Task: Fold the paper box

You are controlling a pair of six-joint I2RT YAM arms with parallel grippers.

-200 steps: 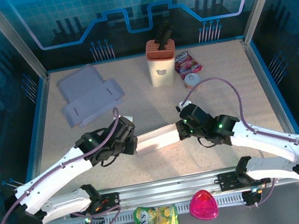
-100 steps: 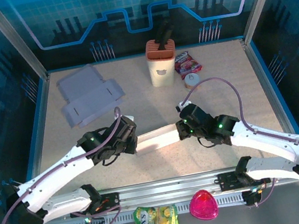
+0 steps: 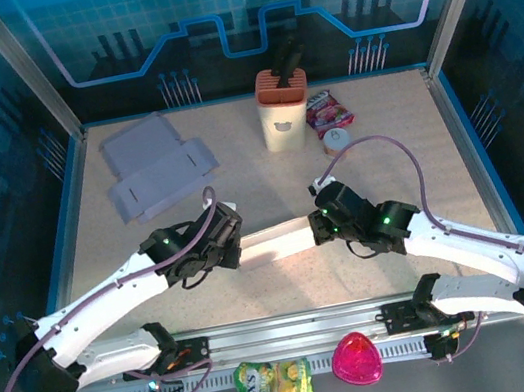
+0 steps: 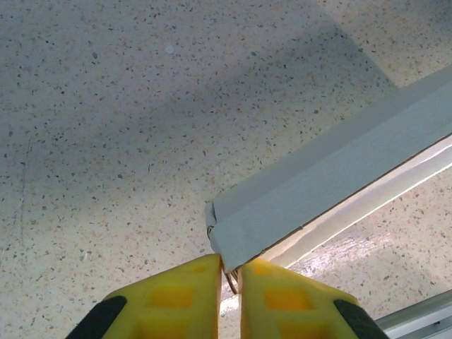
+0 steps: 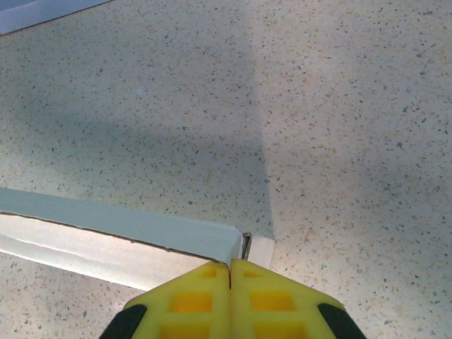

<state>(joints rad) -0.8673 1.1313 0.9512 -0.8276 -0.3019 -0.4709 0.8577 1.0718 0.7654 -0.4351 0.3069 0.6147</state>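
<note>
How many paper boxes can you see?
2. A long box is in the middle, between the left hand and the right hand. A flat box lies at the back left. None seem hidden.

The jaws hold a box (image 3: pixel 275 242) above the counter. Flat card (image 3: pixel 157 166) lies beyond the left jaws, holder (image 3: pixel 284 111) and packet (image 3: pixel 328 111) beyond the right.

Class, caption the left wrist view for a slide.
Left gripper pinches a corner of the long grey folded paper box over the speckled beige table.
</note>
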